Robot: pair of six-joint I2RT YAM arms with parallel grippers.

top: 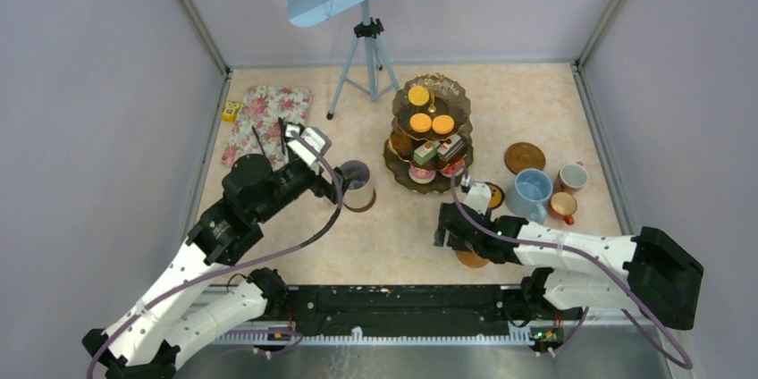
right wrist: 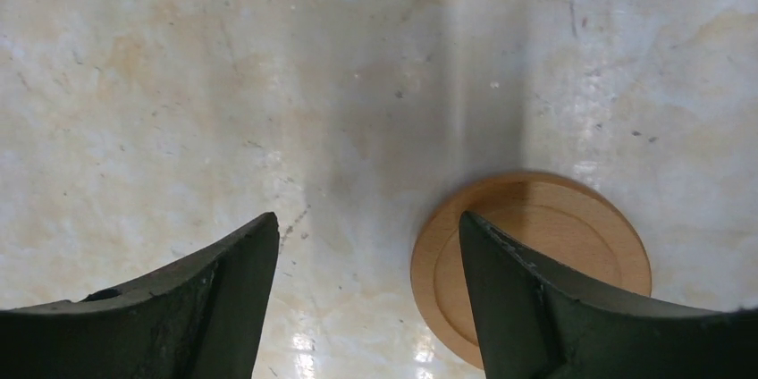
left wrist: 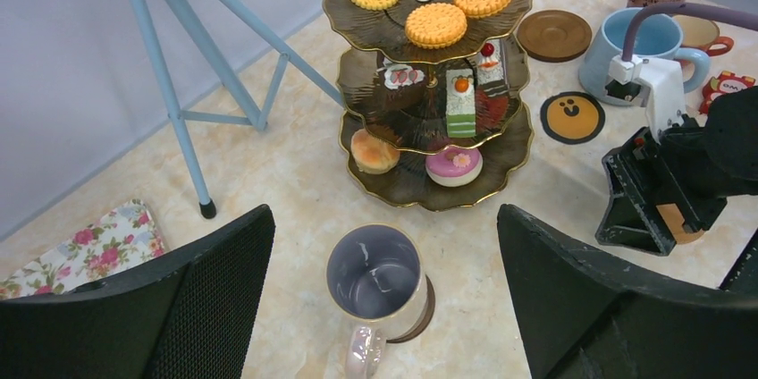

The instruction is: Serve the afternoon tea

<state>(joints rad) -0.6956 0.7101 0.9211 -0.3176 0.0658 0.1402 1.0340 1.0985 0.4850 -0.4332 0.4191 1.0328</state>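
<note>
The left fingers [left wrist: 179, 307] are spread wide and nothing is held; the lilac-white mug [left wrist: 375, 276] is seen below them, standing on a brown coaster [left wrist: 427, 312], to the near left of the stand [left wrist: 501, 173]. The right fingers [right wrist: 179, 307] are parted and empty, low over the surface [right wrist: 179, 84], with a wooden coaster [right wrist: 554, 218] partly under one.

The left arm [top: 201, 258] reaches forward, the left gripper [left wrist: 384, 218] nearly level, jaws wide apart and empty. The right arm [top: 581, 249] stretches leftward, low; the right gripper [right wrist: 366, 227] points down, jaws apart, empty.
</note>
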